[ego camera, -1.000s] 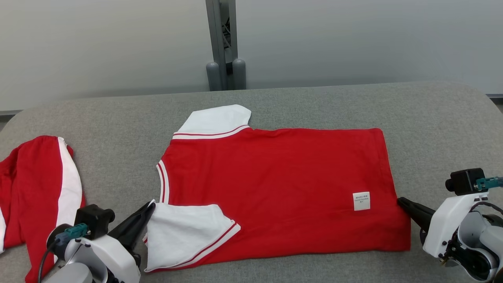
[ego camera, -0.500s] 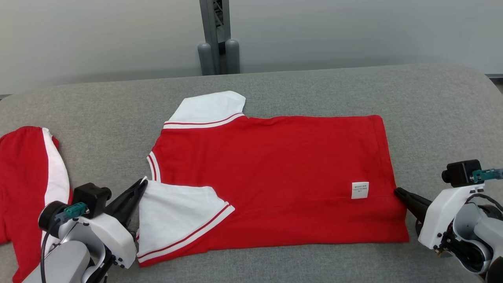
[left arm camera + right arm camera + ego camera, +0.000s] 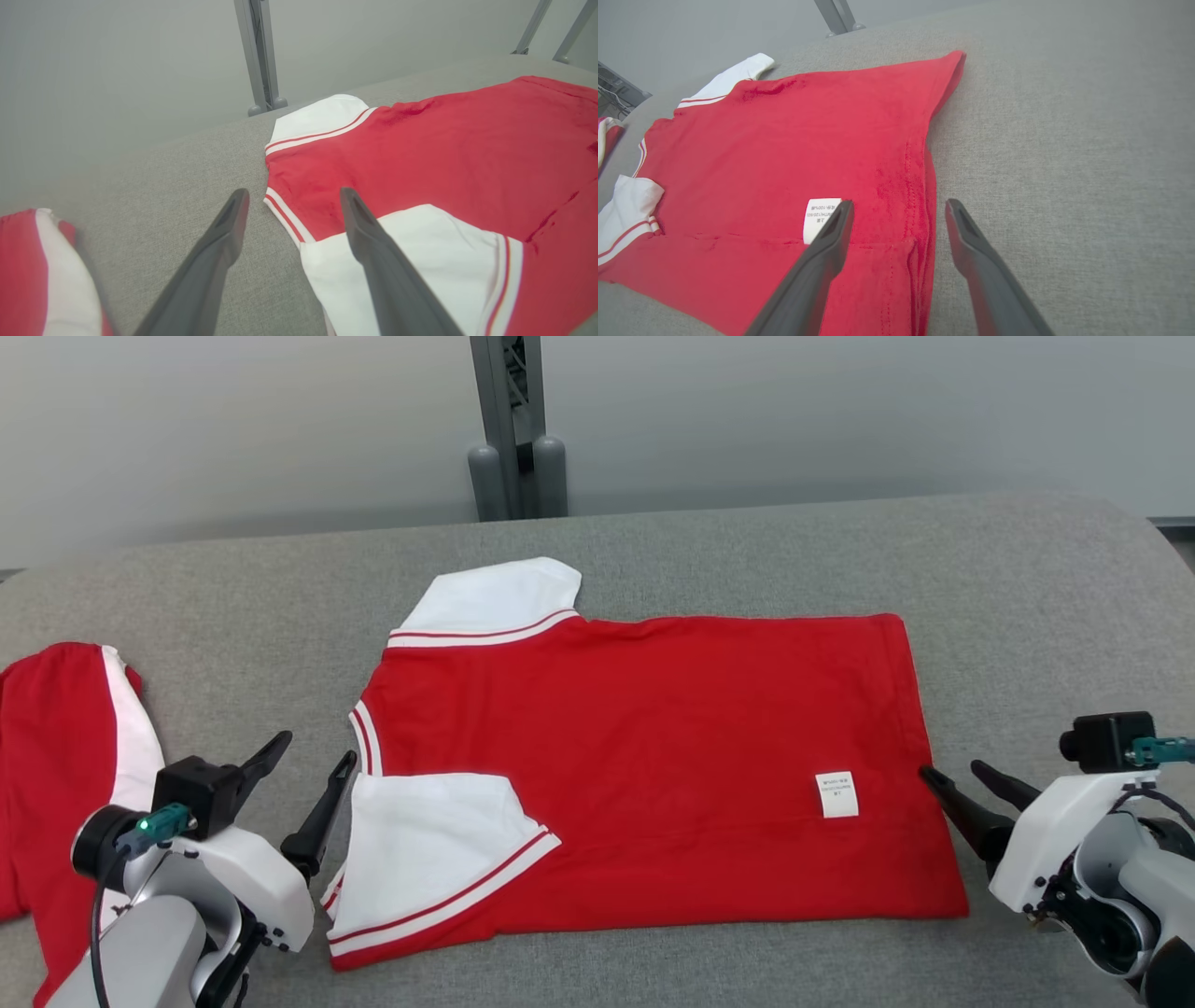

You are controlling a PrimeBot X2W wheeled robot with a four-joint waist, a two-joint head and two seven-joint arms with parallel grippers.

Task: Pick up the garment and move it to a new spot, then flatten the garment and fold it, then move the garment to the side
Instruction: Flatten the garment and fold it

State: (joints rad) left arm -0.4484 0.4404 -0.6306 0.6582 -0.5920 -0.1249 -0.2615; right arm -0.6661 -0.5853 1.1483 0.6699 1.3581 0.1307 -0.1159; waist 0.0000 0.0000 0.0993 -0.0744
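Red jersey shirt (image 3: 644,747) with white sleeves lies flat across the middle of the grey padded worktop (image 3: 747,551), neck end toward the left edge and hem toward the right. Its near long side seems already turned over onto the body. A second red-and-white garment (image 3: 56,756) lies at the left edge, well apart.

Left gripper (image 3: 314,750): fingers spread wide, holding nothing. It sits at the neck end, one finger over the near white sleeve (image 3: 429,849) and the other over bare worktop.

Right gripper (image 3: 952,770): also spread wide and empty, astride the hem near the near corner.

Handling, as a judgement: thin knit, light and limp, so it will sag and wrinkle if lifted by one point. The doubled edges look like the best holds (sleeve cuff and shoulder seam on the left, stitched hem on the right), pinched low against the padding.

White care label (image 3: 836,794) sits just inside the hem. Its print is too small to read, apart from what looks like "100%".
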